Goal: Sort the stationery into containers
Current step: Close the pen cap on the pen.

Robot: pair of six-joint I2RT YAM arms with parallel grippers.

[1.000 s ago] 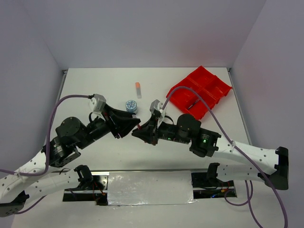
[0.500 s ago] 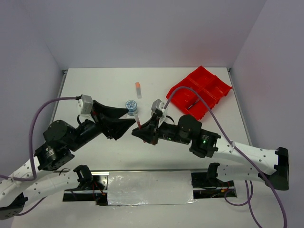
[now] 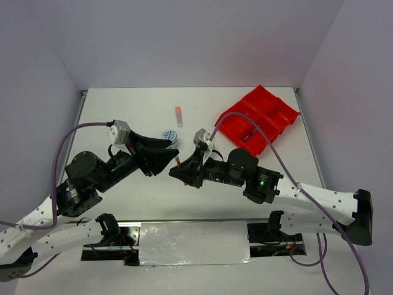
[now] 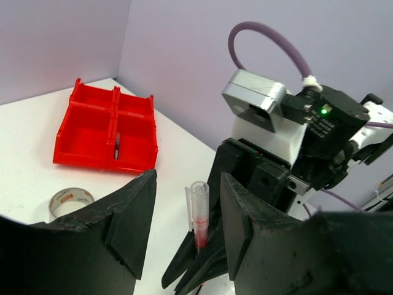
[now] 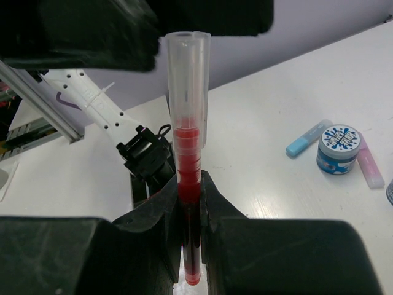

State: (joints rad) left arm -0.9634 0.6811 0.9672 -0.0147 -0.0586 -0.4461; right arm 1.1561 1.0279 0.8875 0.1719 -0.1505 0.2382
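Pen (image 5: 187,153) clamped upright in right gripper (image 5: 189,209); left gripper (image 4: 187,181) jaws spread apart, flanking its cap.

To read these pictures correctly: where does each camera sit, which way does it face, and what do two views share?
Top external: high behind the robot, looking down on the table; left arm and right arm show.
Left wrist: on the left arm, facing the red tray; the open left gripper frames the red pen.
Right wrist: on the right arm, facing the left arm; the right gripper grips the red pen.
Shared: both wrist views show the pen.
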